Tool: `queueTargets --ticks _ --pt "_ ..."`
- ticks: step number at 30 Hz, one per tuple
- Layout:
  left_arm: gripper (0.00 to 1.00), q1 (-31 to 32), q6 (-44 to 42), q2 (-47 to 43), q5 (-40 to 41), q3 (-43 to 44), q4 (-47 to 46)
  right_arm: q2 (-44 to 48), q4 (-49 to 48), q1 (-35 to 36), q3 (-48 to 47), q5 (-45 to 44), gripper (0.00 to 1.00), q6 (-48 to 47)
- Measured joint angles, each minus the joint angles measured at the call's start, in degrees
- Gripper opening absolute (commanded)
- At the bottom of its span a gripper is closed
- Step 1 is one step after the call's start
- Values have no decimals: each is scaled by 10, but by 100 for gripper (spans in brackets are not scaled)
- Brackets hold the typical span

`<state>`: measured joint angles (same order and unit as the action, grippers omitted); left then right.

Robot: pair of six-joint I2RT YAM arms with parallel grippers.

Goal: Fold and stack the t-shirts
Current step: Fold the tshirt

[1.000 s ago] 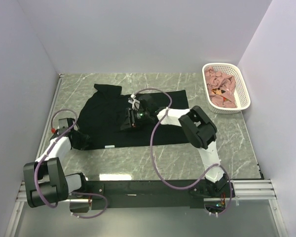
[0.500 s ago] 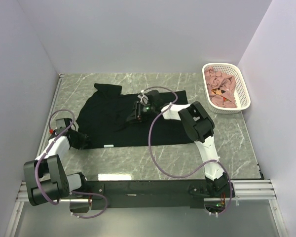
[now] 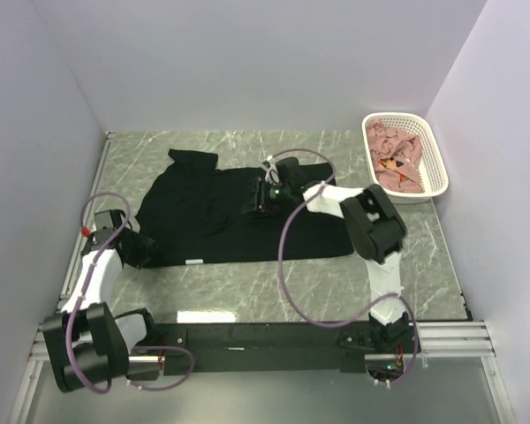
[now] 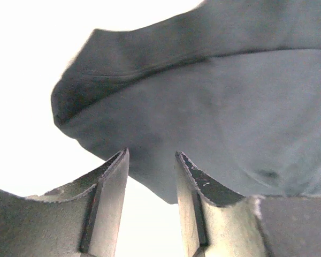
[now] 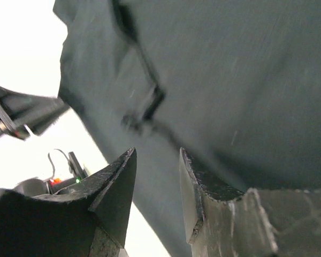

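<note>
The black t-shirt (image 3: pixel 203 212) lies spread flat on the table (image 3: pixel 247 287); the pink t-shirts (image 3: pixel 394 159) sit bunched in the basket (image 3: pixel 442 184) at the far right. Since the earlier frame, the right gripper (image 5: pixel 157 151) has travelled from the shirt's middle toward its far edge, jaws half parted and clamping nothing. The left gripper (image 4: pixel 151 153), at the near-left sleeve, has parted its jaws slightly wider and grips nothing.

Grey marbled table (image 3: pixel 406 256) under a spread black t-shirt (image 3: pixel 194 208) and a white basket (image 3: pixel 397 116).
</note>
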<state>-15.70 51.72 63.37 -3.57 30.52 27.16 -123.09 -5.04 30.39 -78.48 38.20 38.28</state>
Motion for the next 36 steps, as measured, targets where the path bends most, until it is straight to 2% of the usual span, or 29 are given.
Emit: queueTargets --ticks 6,10,15,21,28,36 --pt "47 20 -16 -49 4 47 20 151 21 1 101 -36 45 -50" --pt "44 51 -24 -52 -1 53 14 210 24 1 169 -54 42 -69" --pt "43 96 -25 -15 -22 60 -3 222 39 1 244 -66 35 -76" --pt "41 110 -25 44 -26 74 -28 226 76 1 267 -92 35 -82" --pt "39 110 -15 110 -11 75 -36 240 125 1 267 -139 40 -93" --pt "38 109 10 125 -5 45 -33 256 162 1 276 -170 44 -76"
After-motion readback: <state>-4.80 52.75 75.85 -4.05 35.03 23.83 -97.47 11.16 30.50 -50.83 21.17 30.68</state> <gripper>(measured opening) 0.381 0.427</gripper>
